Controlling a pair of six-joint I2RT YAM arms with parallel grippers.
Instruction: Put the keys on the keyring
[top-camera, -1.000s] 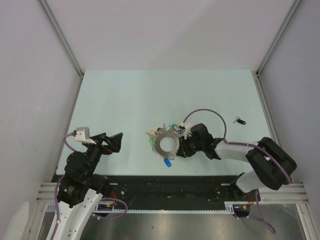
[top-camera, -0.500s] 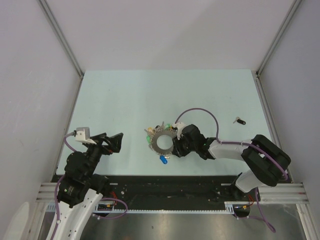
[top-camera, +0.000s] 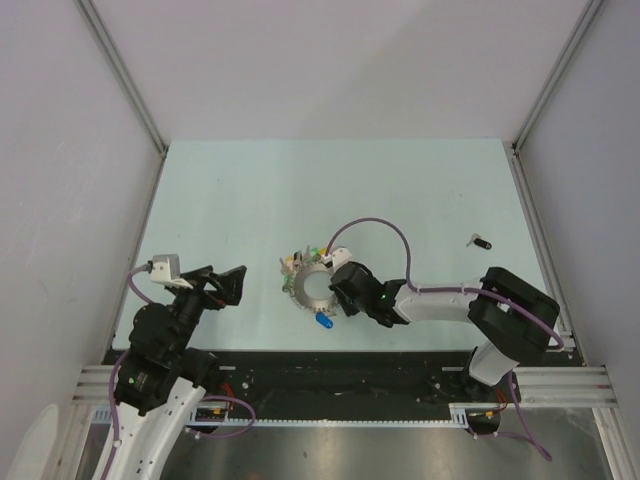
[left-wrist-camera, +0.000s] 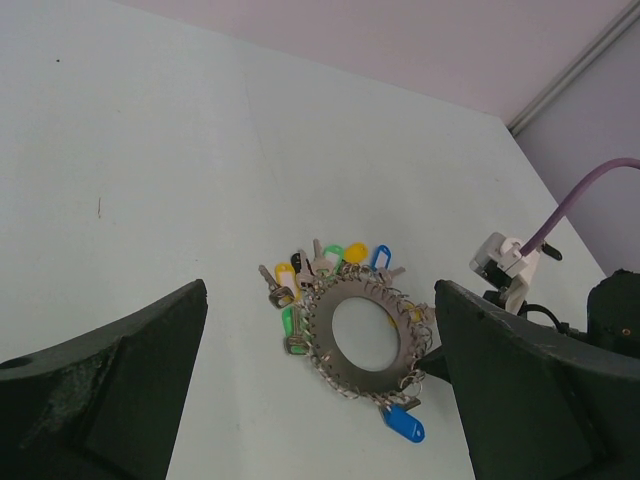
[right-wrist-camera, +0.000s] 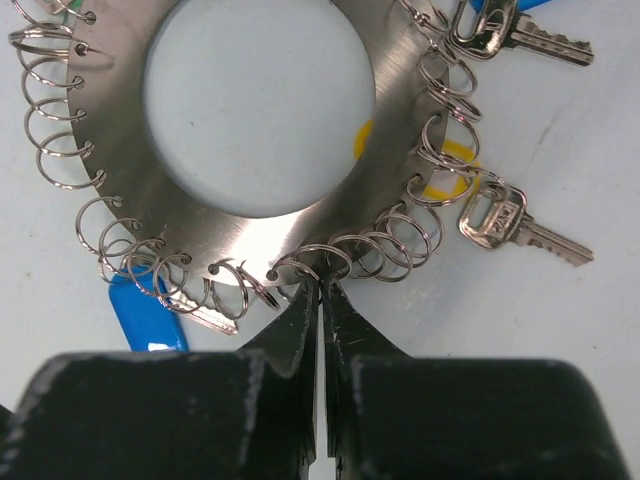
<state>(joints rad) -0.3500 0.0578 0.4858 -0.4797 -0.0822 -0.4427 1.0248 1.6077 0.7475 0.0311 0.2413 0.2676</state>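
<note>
The left gripper (top-camera: 222, 284) hangs over the near-left part of the table (top-camera: 250, 190) with its jaws spread wide and nothing between them. To its right, near the middle of the table, the keyring (top-camera: 297, 296) lies flat (a grey metal ring with small wire loops (right-wrist-camera: 60, 140) threaded along its rim). Several keys (left-wrist-camera: 332, 259) with black, yellow, green and blue heads fan out from its far and left rim, and one blue-headed key (top-camera: 323, 321) lies at its near rim. The right gripper (right-wrist-camera: 320, 292) meets the keyring's right rim with its jaws pressed together, the tips touching the wire loops; whether a loop is caught between them cannot be told. A black-headed key (top-camera: 481, 242) lies alone far right, well apart from the keyring.
</note>
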